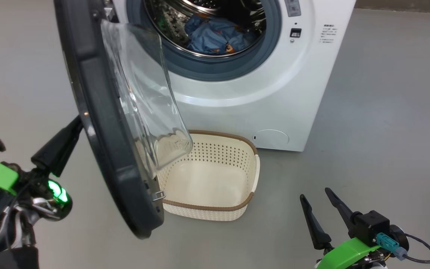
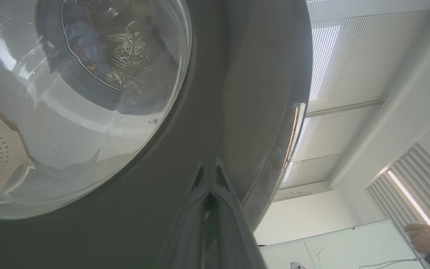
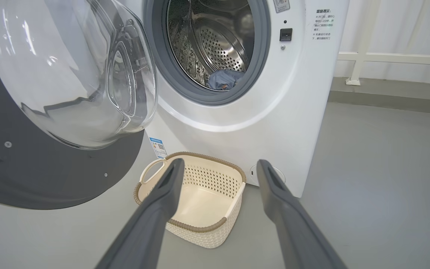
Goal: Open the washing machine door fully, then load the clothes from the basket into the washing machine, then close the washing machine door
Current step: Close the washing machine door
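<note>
Closest to me, well out from the washing machine [image 1: 237, 112], the right gripper [image 1: 315, 193] hangs low over the grey floor [image 1: 368, 149]. Its two dark fingers [image 3: 155, 209] are spread wide and hold nothing, and they point toward the machine's front. On the other side, also out from the machine, the left gripper [image 1: 77, 125] has its fingers pressed tight together with nothing between them. From its own wrist view the left gripper [image 2: 209, 175] tips sit right at the glossy black outer face of the washing machine door [image 1: 103, 130], near the rim, seemingly touching it. That door stands swung well out from the machine, with its bulging clear glass bowl [image 1: 140, 93] turned back toward the opening. Just in front of the machine, below the opening and close beside the round white cap [image 1: 271, 137] low on the front panel, the basket [image 1: 207, 215] sits on the floor. Its cream bottom is bare and its brown rim faces upward. The door's lower edge hangs above one end of the basket. Farther in, past the grey rubber seal [image 1: 215, 71], the clothes [image 1: 215, 37] lie in a light blue heap at the bottom of the steel drum [image 3: 218, 48], an orange-brown print showing on the fabric.
</note>
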Controlling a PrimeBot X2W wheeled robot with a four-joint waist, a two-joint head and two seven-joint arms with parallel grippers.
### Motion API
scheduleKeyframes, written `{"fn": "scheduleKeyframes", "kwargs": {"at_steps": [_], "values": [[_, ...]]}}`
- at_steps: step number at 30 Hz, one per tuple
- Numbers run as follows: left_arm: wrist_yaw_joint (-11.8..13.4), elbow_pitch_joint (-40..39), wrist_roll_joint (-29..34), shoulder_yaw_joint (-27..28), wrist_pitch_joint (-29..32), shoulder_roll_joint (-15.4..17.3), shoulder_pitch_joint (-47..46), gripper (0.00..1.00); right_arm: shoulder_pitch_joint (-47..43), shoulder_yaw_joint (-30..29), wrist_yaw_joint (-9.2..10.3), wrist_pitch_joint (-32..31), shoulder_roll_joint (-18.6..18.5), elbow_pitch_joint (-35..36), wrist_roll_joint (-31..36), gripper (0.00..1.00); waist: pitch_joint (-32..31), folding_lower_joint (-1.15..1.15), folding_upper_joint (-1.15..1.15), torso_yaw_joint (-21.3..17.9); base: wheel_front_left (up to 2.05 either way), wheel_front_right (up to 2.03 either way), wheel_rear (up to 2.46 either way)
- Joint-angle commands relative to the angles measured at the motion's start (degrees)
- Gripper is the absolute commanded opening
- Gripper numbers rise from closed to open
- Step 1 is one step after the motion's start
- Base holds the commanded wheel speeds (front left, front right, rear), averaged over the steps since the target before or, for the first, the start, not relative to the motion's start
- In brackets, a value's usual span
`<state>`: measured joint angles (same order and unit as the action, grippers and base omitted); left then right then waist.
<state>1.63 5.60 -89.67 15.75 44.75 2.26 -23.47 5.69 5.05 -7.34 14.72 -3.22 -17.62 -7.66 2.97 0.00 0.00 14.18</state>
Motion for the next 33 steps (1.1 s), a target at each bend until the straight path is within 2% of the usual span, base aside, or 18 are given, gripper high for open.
{"fn": "scheduleKeyframes", "kwargs": {"at_steps": [1, 10, 21, 33], "values": [[-1.0, -1.3, -1.0, 0.0, -0.4, 0.8, -1.1, 0.00, 0.2, 1.6, -0.14, 0.3, 0.3, 1.5, -0.3, 1.00, -0.1, 0.00, 0.00, -0.9, 0.00, 0.00, 0.00], [-4.2, 2.9, -5.1, -7.1, -7.4, 0.6, -3.3, 0.00, -0.1, 1.8, -0.14, 0.3, 0.3, 1.3, 0.1, 1.00, -1.0, 0.00, 0.00, -4.8, 0.00, 0.00, 0.00], [-7.4, 10.0, -6.6, -13.7, -14.7, 0.6, -8.5, 0.00, -0.5, 1.9, -0.14, 0.3, 0.2, 1.4, 0.9, 1.00, -0.8, 0.00, 0.00, -8.3, 0.00, 0.00, 0.00], [-9.0, 19.4, -7.4, -19.7, -21.2, 0.6, -14.4, 0.00, -0.3, 2.9, -0.14, 0.3, 0.3, 1.2, 0.6, 1.00, -1.0, 0.00, 0.00, -12.4, 0.00, 0.00, 0.00]]}}
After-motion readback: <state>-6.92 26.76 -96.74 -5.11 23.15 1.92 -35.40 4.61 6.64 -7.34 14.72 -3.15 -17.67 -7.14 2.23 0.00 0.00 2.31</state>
